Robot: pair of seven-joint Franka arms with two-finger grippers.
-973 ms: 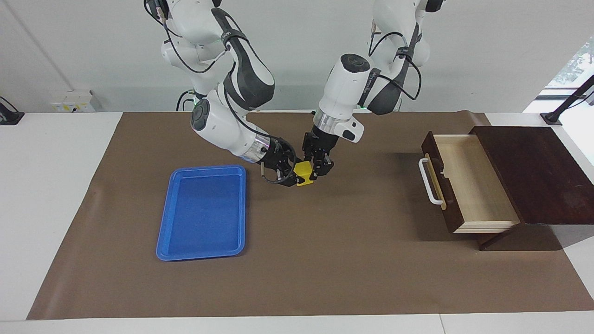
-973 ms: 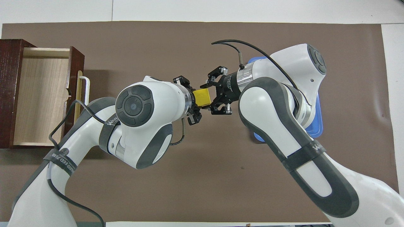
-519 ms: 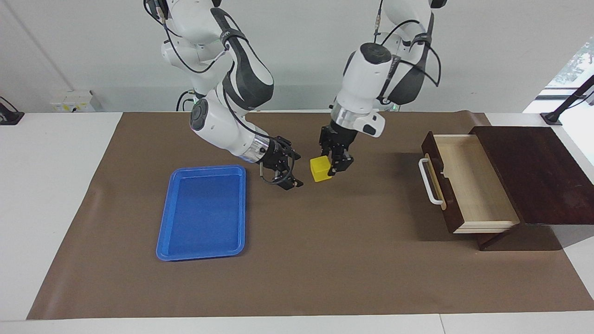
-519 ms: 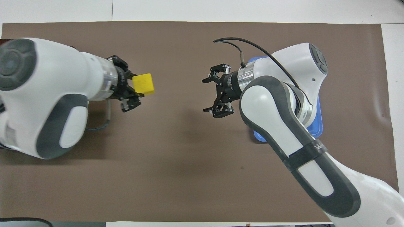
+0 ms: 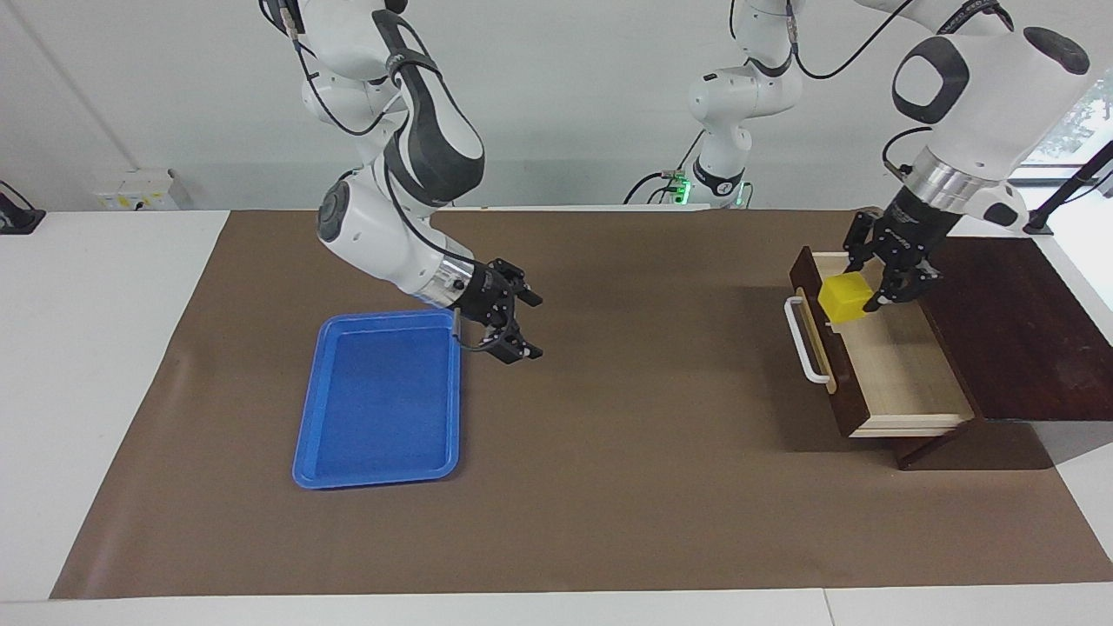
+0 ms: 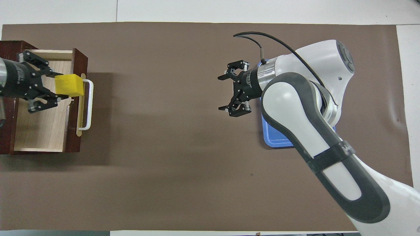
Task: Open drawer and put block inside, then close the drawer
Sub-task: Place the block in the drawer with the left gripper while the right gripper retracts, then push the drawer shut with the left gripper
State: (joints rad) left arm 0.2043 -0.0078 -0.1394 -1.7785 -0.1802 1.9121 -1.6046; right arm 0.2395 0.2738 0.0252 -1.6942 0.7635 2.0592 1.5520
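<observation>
The drawer (image 5: 900,365) (image 6: 39,127) stands pulled out of its dark wooden box (image 5: 1009,322), its pale inside bare and its white handle (image 5: 804,343) (image 6: 87,105) facing the middle of the table. My left gripper (image 5: 863,291) (image 6: 60,86) is shut on the yellow block (image 5: 843,297) (image 6: 69,85) and holds it in the air over the drawer's front part, just inside the front panel. My right gripper (image 5: 535,328) (image 6: 220,93) hangs open and holds nothing, above the mat beside the blue tray's corner.
A blue tray (image 5: 383,400) (image 6: 275,140) lies on the brown mat (image 5: 626,487) toward the right arm's end; the right arm covers most of it in the overhead view. The wooden box sits at the left arm's end of the mat.
The right gripper let go of the block and drew back toward the tray. The left gripper carried the block from the middle of the mat to over the open drawer.
</observation>
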